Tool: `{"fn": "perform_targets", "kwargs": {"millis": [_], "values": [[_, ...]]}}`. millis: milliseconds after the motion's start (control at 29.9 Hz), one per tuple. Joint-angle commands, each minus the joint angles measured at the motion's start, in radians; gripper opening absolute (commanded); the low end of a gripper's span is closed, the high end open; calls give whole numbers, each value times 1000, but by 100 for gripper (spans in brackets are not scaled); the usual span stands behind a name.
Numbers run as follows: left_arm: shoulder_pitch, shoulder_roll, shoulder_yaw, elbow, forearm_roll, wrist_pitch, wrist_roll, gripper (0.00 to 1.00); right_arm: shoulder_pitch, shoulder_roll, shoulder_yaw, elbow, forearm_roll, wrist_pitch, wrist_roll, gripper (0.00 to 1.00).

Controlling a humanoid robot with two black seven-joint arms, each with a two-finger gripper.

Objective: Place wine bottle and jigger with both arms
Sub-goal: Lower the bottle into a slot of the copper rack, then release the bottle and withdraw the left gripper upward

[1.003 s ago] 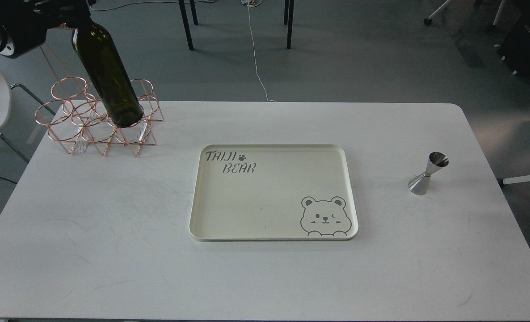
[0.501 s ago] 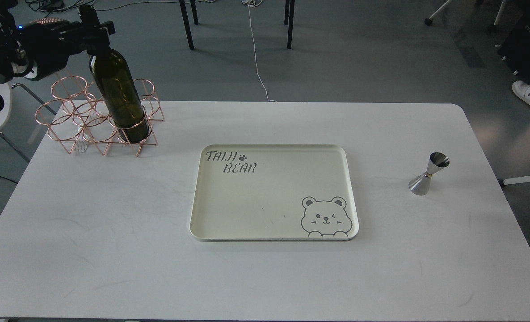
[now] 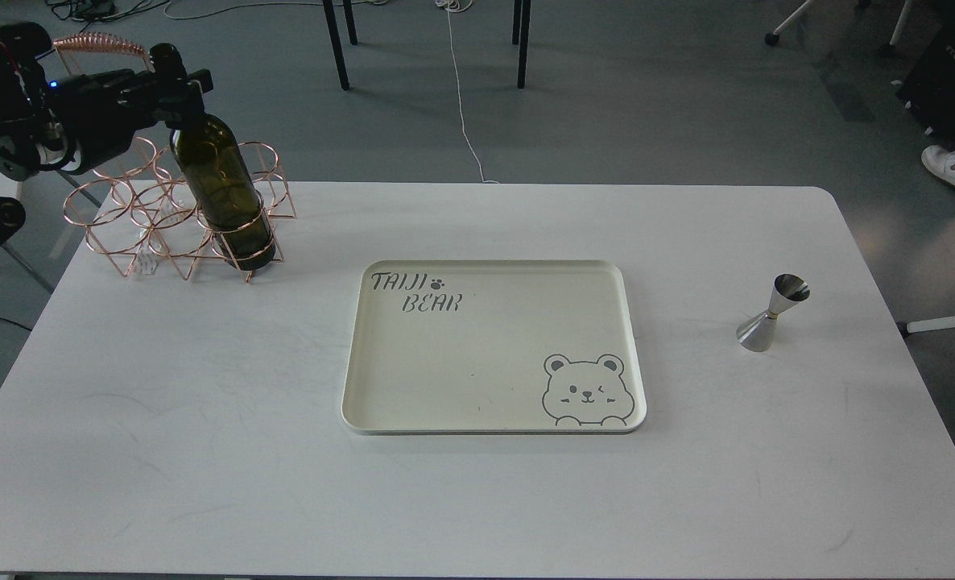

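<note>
The dark olive-green wine bottle [image 3: 221, 189] stands a little tilted in the front right ring of the copper wire rack [image 3: 163, 217] at the table's back left. My left gripper [image 3: 173, 80] comes in from the left and is shut on the bottle's neck just below the top. The steel jigger [image 3: 769, 314] stands upright on the table at the right, with no gripper near it. My right arm and gripper are out of view.
A cream tray [image 3: 494, 403] with a bear drawing and "TAIJI BEAR" lettering lies in the table's middle. The white table [image 3: 204, 451] has rounded corners. Chair legs [image 3: 336, 40] and a cable are on the floor behind.
The bottle has come down into the rack's front right ring, and my left gripper has come down with it, still on the neck.
</note>
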Motion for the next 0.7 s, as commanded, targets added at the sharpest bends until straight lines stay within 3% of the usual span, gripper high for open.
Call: {"fn": "perform_targets", "kwargs": {"millis": [0, 100, 267, 668], "values": [[1, 0, 0, 0, 1, 0, 1, 47, 0, 2, 1, 0, 0, 0, 0, 95], [0, 0, -1, 0, 0, 3, 3, 74, -1, 0, 1, 0, 0, 0, 0, 95], [-3, 2, -14, 0, -103, 60, 6, 97, -1, -7, 1, 0, 0, 5, 0, 95], [-19, 72, -18, 20, -791, 55, 10, 98, -4, -10, 4, -6, 0, 8, 0, 99]]}}
